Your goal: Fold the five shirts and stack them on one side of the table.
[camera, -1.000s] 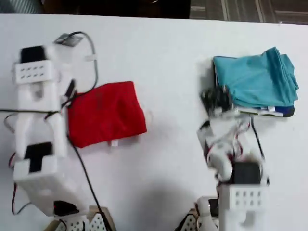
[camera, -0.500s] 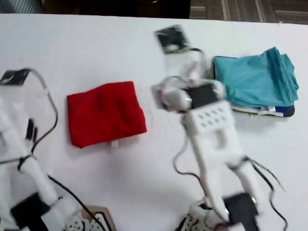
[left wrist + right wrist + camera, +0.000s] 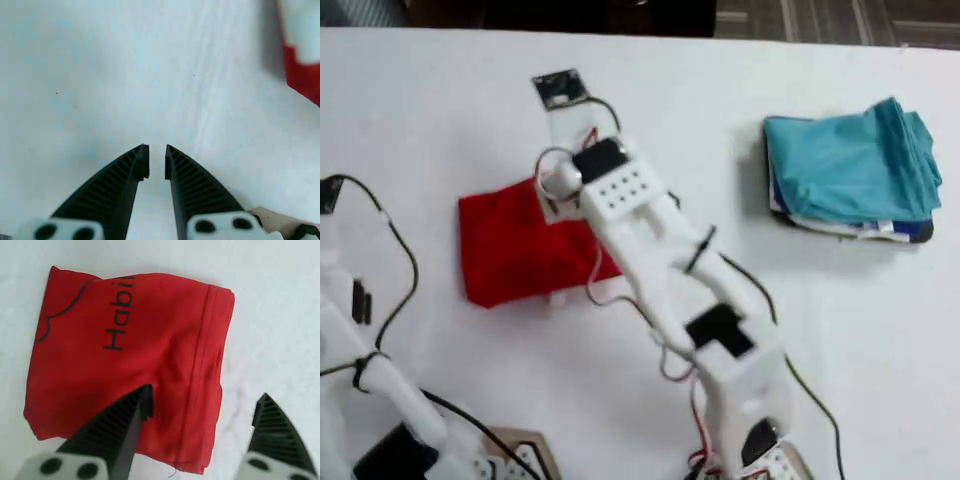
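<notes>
Overhead, the right arm (image 3: 650, 250) stretches diagonally across the white counter (image 3: 720, 70), its wrist above a folded red shirt (image 3: 510, 255) lying left of centre. Well apart, at the counter's right side, sits a stack of folded shirts (image 3: 850, 165), teal on top with white and dark layers beneath. The right wrist view adds close detail: the right tool (image 3: 204, 400) is spread wide, one finger above the red cloth, the other past its hemmed edge above bare counter. The left wrist view shows the left tool (image 3: 155, 162) over bare counter, fingers almost together, holding nothing.
</notes>
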